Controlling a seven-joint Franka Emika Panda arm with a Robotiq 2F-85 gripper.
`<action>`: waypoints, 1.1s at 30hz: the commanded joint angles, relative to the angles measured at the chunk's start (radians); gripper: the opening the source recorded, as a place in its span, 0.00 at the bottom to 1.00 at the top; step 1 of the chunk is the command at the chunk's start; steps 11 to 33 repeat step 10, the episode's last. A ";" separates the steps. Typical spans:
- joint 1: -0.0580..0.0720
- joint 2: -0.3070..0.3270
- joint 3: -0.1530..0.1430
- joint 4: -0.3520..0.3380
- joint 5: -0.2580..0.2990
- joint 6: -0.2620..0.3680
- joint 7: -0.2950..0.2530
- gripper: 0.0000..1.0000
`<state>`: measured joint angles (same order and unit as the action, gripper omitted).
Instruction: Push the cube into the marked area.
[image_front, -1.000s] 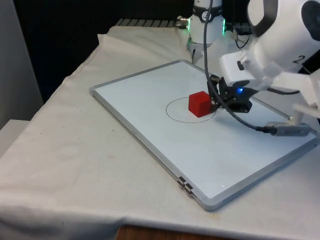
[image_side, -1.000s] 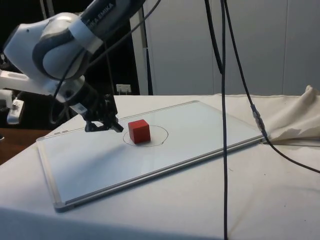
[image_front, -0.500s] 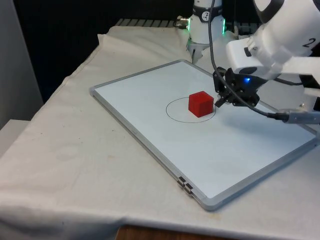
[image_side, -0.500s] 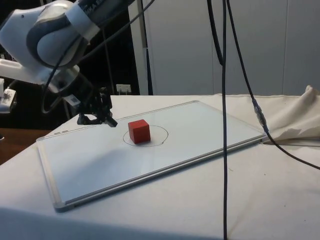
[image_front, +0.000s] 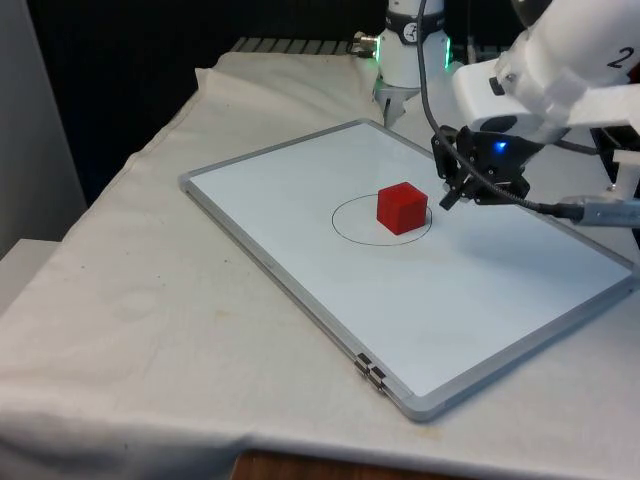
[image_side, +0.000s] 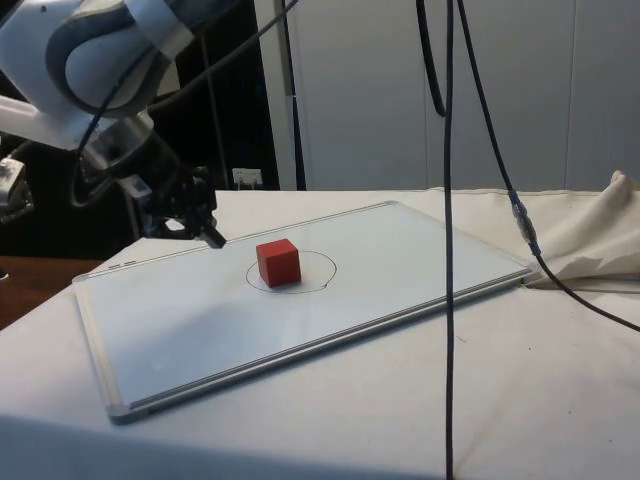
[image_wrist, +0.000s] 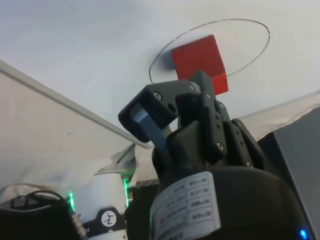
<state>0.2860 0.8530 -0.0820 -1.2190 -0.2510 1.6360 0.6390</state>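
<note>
I see the worktop under its white cloth carrying a large flat whiteboard with a grey metal frame, laid at an angle. Near the board's middle is a thin black drawn circle, the marked area. The small red cube sits on the board inside that circle, toward its edge on the front view's right. My black two-finger gripper hangs tilted just beside the cube on that side, clear of it and holding nothing, jaws together as the wrist view shows.
</note>
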 joint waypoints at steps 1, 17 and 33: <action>-0.009 -0.006 0.007 -0.006 0.016 0.021 -0.002 0.00; -0.017 -0.010 0.000 0.000 0.041 0.012 -0.014 0.00; -0.017 -0.010 0.000 0.000 0.041 0.012 -0.014 0.00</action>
